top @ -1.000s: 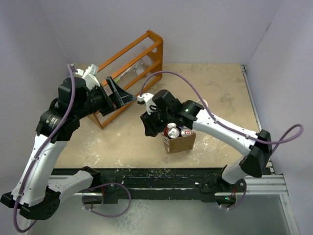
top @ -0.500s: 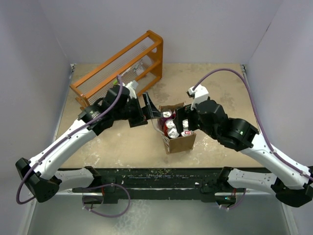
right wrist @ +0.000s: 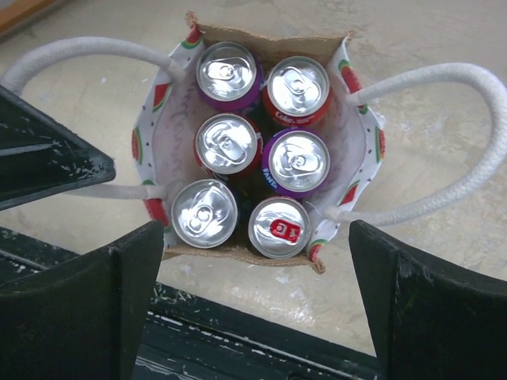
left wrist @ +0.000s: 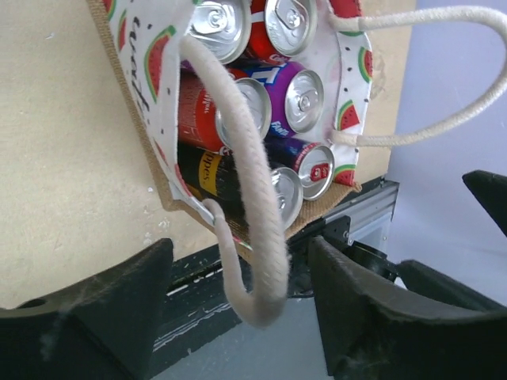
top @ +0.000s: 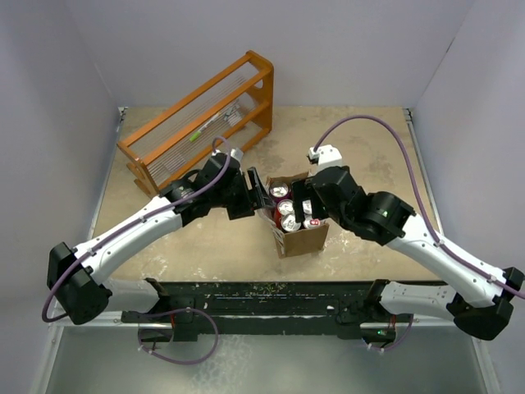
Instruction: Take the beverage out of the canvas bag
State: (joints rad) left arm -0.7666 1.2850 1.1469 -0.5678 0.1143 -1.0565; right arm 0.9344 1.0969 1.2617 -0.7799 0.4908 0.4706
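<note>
The canvas bag (top: 302, 240) stands near the table's front edge, its mouth open and packed with several beverage cans (top: 287, 213). In the left wrist view a white rope handle (left wrist: 252, 198) loops between the fingers of my left gripper (left wrist: 242, 313); the jaws are open and clear of the rope on both sides. The bag's watermelon-print panel (left wrist: 139, 71) and can tops (left wrist: 295, 99) lie beyond. My right gripper (right wrist: 253, 309) hovers above the bag (right wrist: 269, 38), open wide, nothing between its fingers. The silver can tops (right wrist: 279, 227) sit just ahead of it.
An orange wooden rack (top: 201, 123) stands at the back left. The black rail (top: 271, 295) runs along the table's front edge, close to the bag. Both grippers (top: 261, 190) (top: 302, 205) crowd the bag's top. Grey walls enclose three sides.
My left arm has swung from the rack to the bag, and its fingers now straddle one handle. The right gripper opened and shifted from the bag's left to above its mouth.
</note>
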